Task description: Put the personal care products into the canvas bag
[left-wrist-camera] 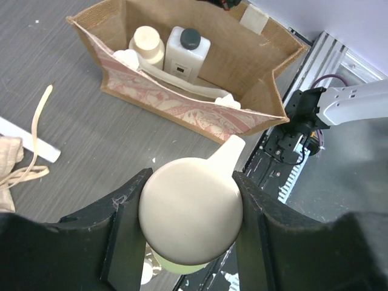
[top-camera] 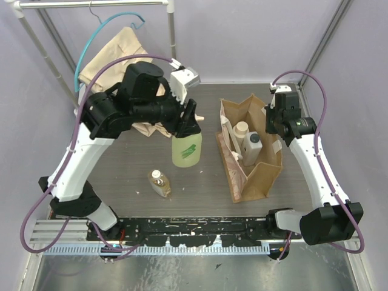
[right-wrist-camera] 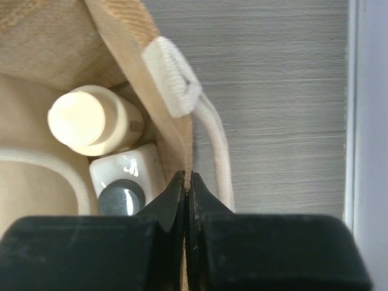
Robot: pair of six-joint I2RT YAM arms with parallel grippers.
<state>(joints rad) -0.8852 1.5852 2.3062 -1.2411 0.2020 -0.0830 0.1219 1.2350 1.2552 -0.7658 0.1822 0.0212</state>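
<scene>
The tan canvas bag (top-camera: 257, 173) stands open at centre right, holding the cream round-capped bottle (top-camera: 241, 129) and the white rectangular bottle with black cap (top-camera: 253, 145). My left gripper (top-camera: 185, 124) is shut on the round cream top (left-wrist-camera: 191, 209) of the translucent green-yellow bottle (top-camera: 187, 150), holding it left of the bag. The amber bottle with white cap (top-camera: 160, 182) lies on the table. My right gripper (top-camera: 274, 115) is shut on the bag's far rim (right-wrist-camera: 188, 163); both bagged bottles show in the right wrist view, the cream one (right-wrist-camera: 85, 121) and the white one (right-wrist-camera: 124, 182).
A beige garment (top-camera: 115, 60) hangs from a teal hanger on a white rack at back left, partly draped on the table. A cream handle (right-wrist-camera: 215, 145) hangs outside the bag. The rail with the arm bases (top-camera: 194, 233) runs along the near edge.
</scene>
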